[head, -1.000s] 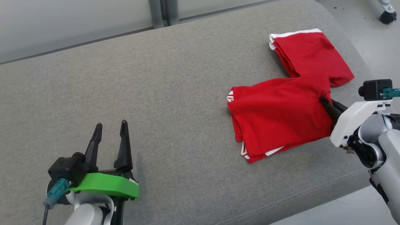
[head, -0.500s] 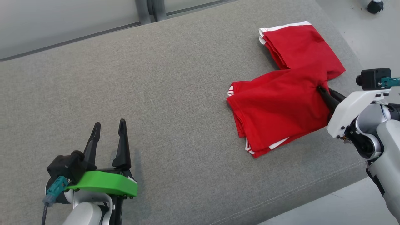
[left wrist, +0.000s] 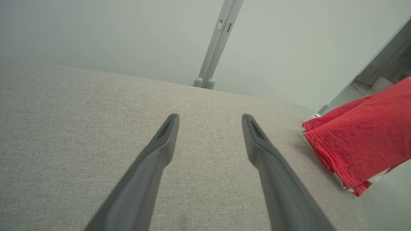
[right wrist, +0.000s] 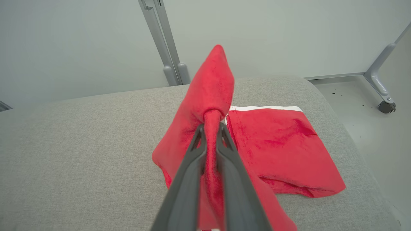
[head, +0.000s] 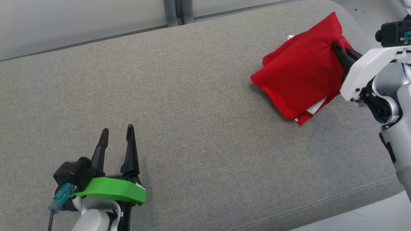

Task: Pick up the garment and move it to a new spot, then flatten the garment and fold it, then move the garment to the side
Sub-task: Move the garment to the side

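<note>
Right gripper (head: 336,47): fingers clamped on a fold of the red shorts (head: 298,73), lifted whole over another folded red garment at the bench's (head: 192,96) far right corner. Left gripper (head: 117,129): fingers spread, empty. Set the folded shorts down by or on the other folded garment, then release.

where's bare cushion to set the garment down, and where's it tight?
Free: the wide middle of the grey cushion, between the open left gripper and the garment; also the front strip along the seam, below the garment. Crowded: the far right corner, where the right gripper, jaws shut on the garment, holds all of it up and another folded garment lies.
</note>
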